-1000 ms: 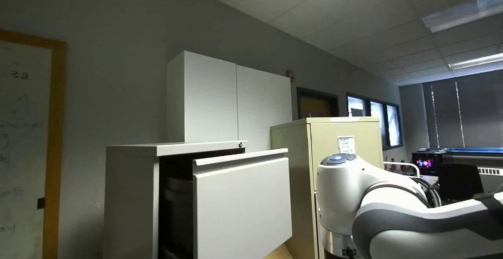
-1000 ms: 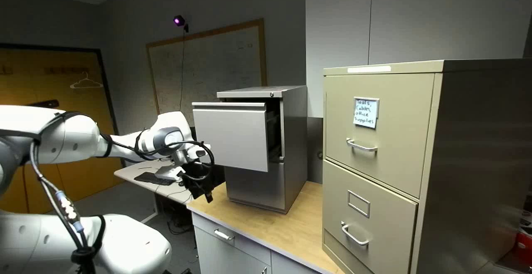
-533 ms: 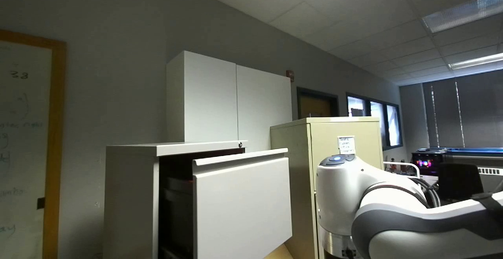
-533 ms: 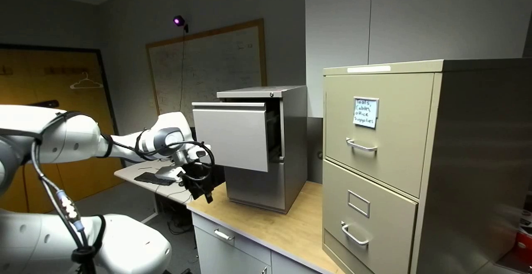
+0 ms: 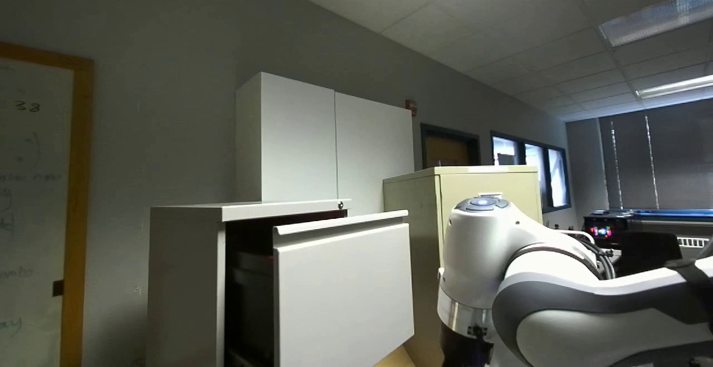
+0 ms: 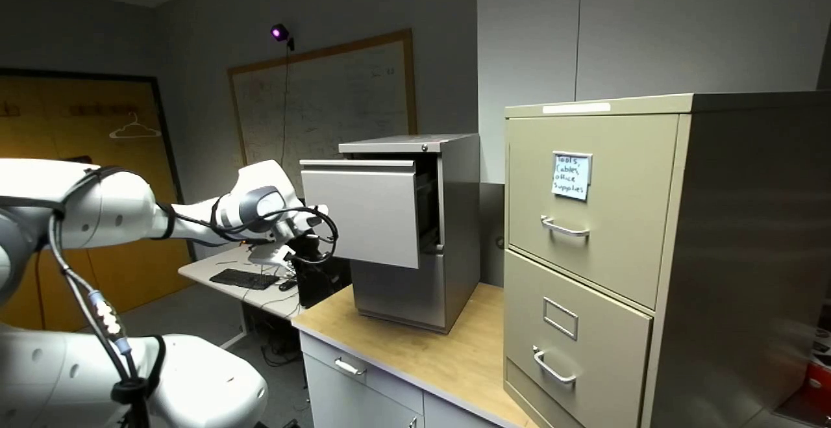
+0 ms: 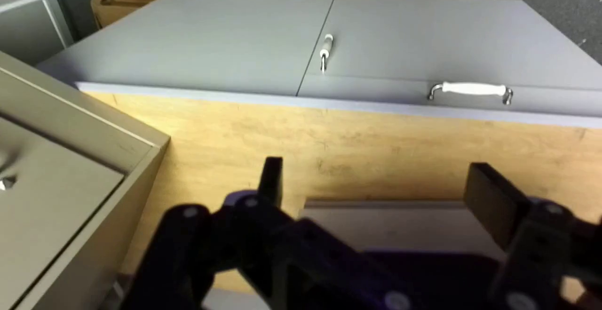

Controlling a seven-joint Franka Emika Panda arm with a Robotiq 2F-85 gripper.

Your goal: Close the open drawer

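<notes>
The open drawer has a flat light-grey front that shows in both exterior views [image 5: 345, 294] [image 6: 360, 217]. It stands well out from the top of the grey cabinet [image 5: 184, 278] [image 6: 461, 220], with a dark gap behind the front. In the wrist view my gripper [image 7: 377, 176] is open, its dark fingers wide apart with nothing between the tips. A grey face, seemingly the cabinet's lower front [image 7: 390, 225], shows beyond them. In one exterior view the gripper hangs outside the drawer front, pointing down. A gap shows in an exterior view. Its fingertips are hard to make out there.
The grey cabinet stands on a wooden counter [image 6: 402, 350] [image 7: 225, 136]. A tan filing cabinet [image 6: 597, 175] [image 7: 61, 216] stands beside it. Counter doors and handles [image 7: 472, 89] lie below the edge. A desk with a keyboard [image 6: 243, 278] is behind the arm.
The arm's wrist has risen and tilted slightly, mostly within the last half second. More of the dark gripper shows in an exterior view. The drawer has not moved.
</notes>
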